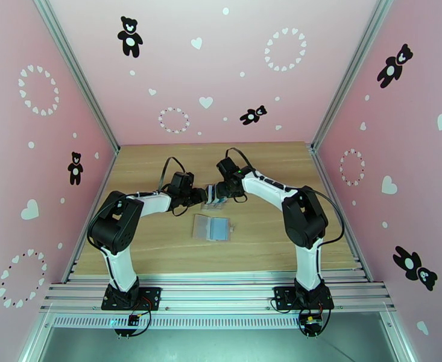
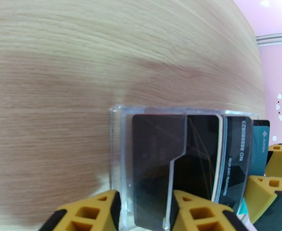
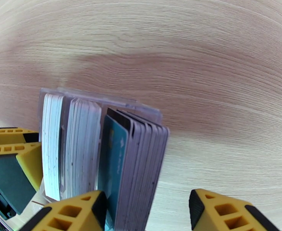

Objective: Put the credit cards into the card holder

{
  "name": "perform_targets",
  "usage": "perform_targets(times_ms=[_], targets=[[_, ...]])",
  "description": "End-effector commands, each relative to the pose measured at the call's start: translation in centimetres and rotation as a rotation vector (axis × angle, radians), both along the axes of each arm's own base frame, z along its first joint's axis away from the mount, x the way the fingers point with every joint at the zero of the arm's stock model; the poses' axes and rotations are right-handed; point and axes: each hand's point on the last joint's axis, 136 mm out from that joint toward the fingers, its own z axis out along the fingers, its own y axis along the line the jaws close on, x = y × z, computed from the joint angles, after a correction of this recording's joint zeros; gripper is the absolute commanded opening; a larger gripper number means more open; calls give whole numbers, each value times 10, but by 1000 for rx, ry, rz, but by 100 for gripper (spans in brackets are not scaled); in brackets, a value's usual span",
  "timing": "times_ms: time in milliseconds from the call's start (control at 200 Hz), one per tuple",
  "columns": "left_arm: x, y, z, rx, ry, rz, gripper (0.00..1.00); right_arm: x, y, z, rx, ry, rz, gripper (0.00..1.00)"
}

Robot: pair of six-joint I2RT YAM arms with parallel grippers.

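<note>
The right fingers (image 3: 75, 212), yellow plastic with rectangular cut-outs, stand open astride a block of credit cards (image 3: 141, 166). One finger lies against the teal face card; the other stands clear of the grey card edges. Before closing, centre the block and take only a few cards, as the thin, slick plastic will likely fan or slip. The cards stand upright in a clear, rigid card stand (image 3: 102, 99) with divided slots. The left fingers (image 2: 90, 212) bracket its opposite end, partly closed; whether they clamp it cannot be told. Steady the stand while the cards lift straight up. The card holder (image 1: 211, 227) lies open and flat mid-tabletop (image 1: 160, 248), between the stand and the near edge, with its glossy sleeves upward.
</note>
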Motion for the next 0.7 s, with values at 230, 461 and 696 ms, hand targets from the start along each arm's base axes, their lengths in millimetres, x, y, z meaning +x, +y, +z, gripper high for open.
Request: perform_targets(times_ms=[230, 461, 696], targets=[[-2, 2, -14, 12, 52, 4, 41, 0, -13, 11, -34, -18, -5, 61], [-2, 2, -14, 8, 55, 4, 41, 3, -17, 21, -57, -39, -4, 61], [-1, 4, -15, -2, 61, 12, 41, 6, -18, 29, -67, -55, -3, 60]])
